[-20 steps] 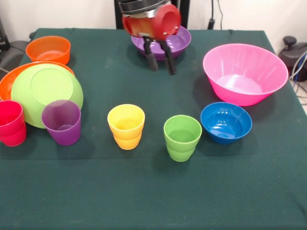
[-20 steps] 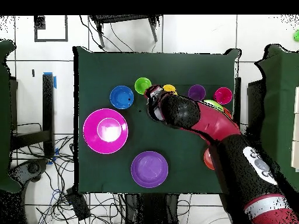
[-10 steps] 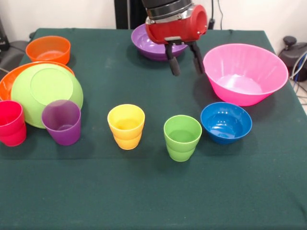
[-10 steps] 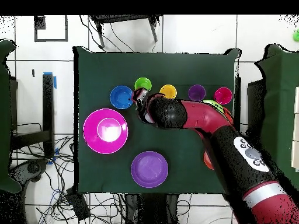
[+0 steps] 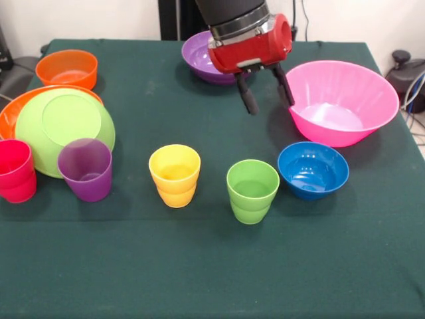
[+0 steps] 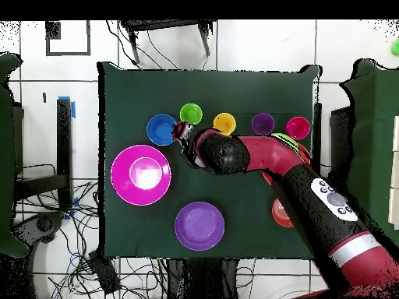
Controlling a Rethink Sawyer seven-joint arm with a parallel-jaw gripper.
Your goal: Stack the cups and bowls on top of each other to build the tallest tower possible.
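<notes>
Gripper [image 5: 266, 98]: fingers spread, empty, hanging just beside the pink bowl's [image 5: 340, 101] near-left rim.
Bowls: pink upright at right; purple bowl [image 5: 207, 58] behind the arm; blue bowl [image 5: 313, 169] in front of pink; small orange bowl [image 5: 66, 68] far left; green bowl [image 5: 63, 130] tipped onto the large orange bowl [image 5: 12, 113].
Cups: red cup [image 5: 16, 169], purple cup [image 5: 85, 169], yellow cup [image 5: 174, 175], green cup [image 5: 252, 191] in a row, all upright and apart.
Tower: not started.
Handling: light, stiff, glossy plastic, likely slippery. Pinch the bowl wall at the rim; cups across the ribbed half.
Risk: thin rim may slide out.
</notes>
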